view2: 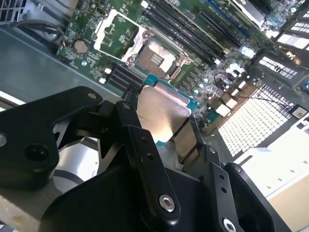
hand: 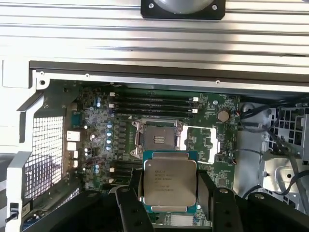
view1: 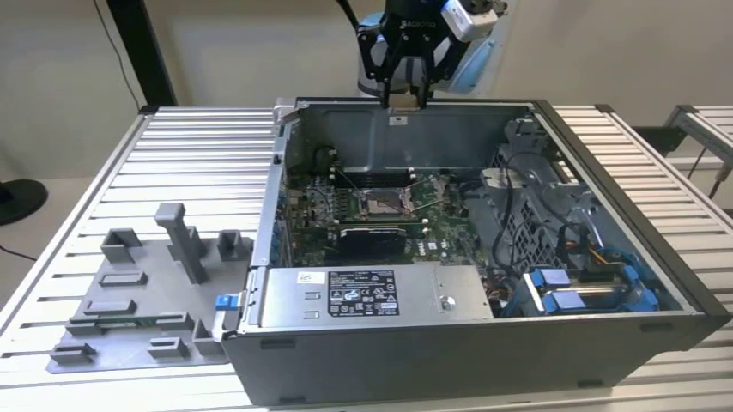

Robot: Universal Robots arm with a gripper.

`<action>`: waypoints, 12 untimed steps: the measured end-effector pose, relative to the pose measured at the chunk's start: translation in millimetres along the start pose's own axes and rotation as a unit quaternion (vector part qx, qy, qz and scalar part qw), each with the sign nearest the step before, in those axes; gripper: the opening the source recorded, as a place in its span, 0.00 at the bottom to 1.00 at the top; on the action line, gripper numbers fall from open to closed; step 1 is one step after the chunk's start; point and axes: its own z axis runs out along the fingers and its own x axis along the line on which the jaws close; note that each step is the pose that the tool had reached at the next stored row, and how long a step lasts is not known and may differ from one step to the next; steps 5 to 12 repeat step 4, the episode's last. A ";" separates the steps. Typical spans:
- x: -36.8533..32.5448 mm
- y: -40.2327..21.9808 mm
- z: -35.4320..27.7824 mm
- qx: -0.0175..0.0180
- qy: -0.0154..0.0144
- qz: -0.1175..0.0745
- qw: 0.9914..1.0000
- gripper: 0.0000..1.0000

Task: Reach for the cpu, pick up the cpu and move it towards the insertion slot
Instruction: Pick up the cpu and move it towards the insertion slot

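Black fingers [hand: 130,208] of the end effector [hand: 168,205] pinch the cpu [hand: 168,186] above the open computer case [view1: 641,249], short of the insertion slot [hand: 158,137]. Its hinged frame [view2: 116,31] stands open in both wrist views. Beside the case on the desk [view1: 195,146], the exterior view shows a grey tray [view1: 137,318].

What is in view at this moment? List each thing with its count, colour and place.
cpu: one, silvery top with green edge, held between the fingers above the open case.
insertion slot: one, silver frame with dark centre, on the green board inside the case, open.
computer case: one, grey, lying open on the slatted table.
grey tray: one, on the table at the exterior view's left of the case.
slatted table: one, silver, under everything.
gripper: one, black, fingers shut on the cpu.
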 end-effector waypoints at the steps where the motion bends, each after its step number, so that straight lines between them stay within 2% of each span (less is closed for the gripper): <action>1: 0.0 0.0 0.0 0.000 0.000 0.000 1.000 0.00; 12: 0.0 0.0 0.1 0.000 0.000 0.001 1.000 0.00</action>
